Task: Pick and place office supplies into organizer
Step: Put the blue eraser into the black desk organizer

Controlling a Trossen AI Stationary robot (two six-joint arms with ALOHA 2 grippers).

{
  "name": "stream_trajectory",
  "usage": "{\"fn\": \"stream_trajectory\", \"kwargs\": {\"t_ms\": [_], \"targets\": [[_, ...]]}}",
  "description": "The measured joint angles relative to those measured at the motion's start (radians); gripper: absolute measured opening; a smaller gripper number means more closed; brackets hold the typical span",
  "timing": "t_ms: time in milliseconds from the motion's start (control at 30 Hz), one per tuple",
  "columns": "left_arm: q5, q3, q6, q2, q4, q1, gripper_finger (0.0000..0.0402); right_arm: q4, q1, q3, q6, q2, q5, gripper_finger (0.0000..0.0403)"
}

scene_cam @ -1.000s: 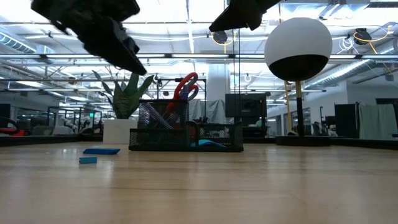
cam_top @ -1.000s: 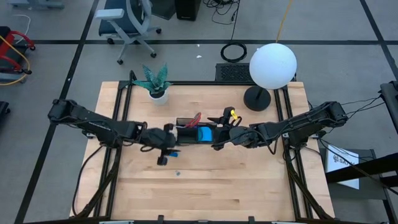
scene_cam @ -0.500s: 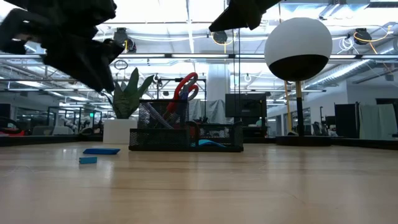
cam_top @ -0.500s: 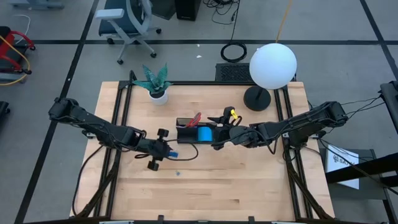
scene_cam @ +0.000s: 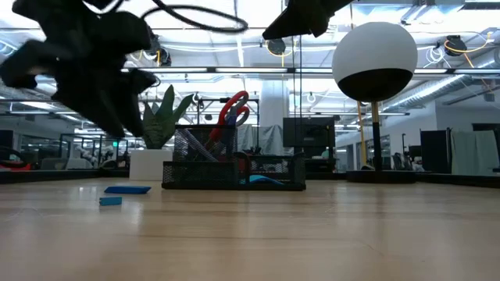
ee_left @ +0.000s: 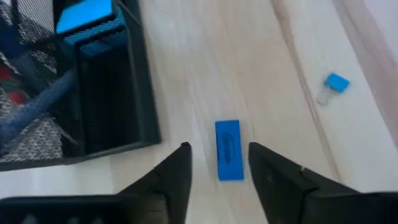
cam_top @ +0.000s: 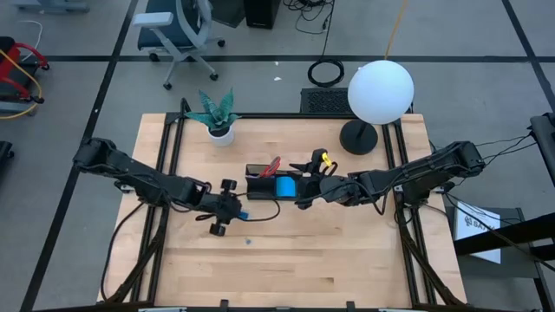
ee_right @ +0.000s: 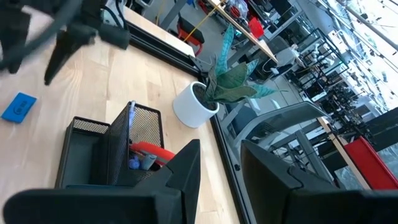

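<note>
Standing mostly filled, the black mesh organizer (cam_top: 276, 186) holds red-handled scissors (scene_cam: 233, 109) and a blue note pad (cam_top: 284, 185). Two pieces remain on the bench (cam_top: 347, 260): a flat blue block (ee_left: 228, 149) between the left hand (ee_left: 217, 163)'s apart fingers, and a tiny blue piece (ee_left: 336, 83) nearer the front edge. Waiting over the organizer's right end, the right hand (ee_right: 219, 163) has its fingers apart, empty.

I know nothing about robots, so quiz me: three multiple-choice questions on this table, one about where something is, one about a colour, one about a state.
1. Where does the flat blue block lie?
A. inside the organizer
B. on the bare wood beside the organizer
C. under the lamp

2. What colour are the handles of the scissors standing in the organizer?
A. red
B. green
C. yellow

3. How does the left pincer stand?
A. shut on a pen
B. shut on the scissors
C. open, holding nothing

Answers:
1 B: the left wrist view shows it on the tabletop, clear of the mesh wall.
2 A: the low view shows red loops sticking out above the mesh.
3 C: its two fingers stand apart above the block, with nothing between them.
</note>
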Motion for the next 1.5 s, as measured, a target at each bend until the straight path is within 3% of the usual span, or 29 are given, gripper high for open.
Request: {"fn": "stream_trajectory", "kwargs": {"t_ms": [233,500,833,1233,1500], "targets": [[0.044,0.001,-0.029,0.162,0.072,0.011,0.0231,0.0,0.0,0.0,0.0,0.0,0.0,0.0105],[0.066,0.005,-0.047,0.281,0.119,0.041,0.0238,0.0,0.0,0.0,0.0,0.0,0.0,0.0105],[0.23,0.006,-0.099,0.317,0.129,0.124,0.017,0.001,0.0,0.0,0.0,0.0,0.0,0.0105],[0.234,0.005,-0.084,0.318,0.124,0.143,0.0086,0.0,0.0,0.0,0.0,0.0,0.0,0.0105],[0.214,0.003,-0.101,0.318,0.125,0.119,0.0079,0.0,0.0,0.0,0.0,0.0,-0.001,0.0105]]}}
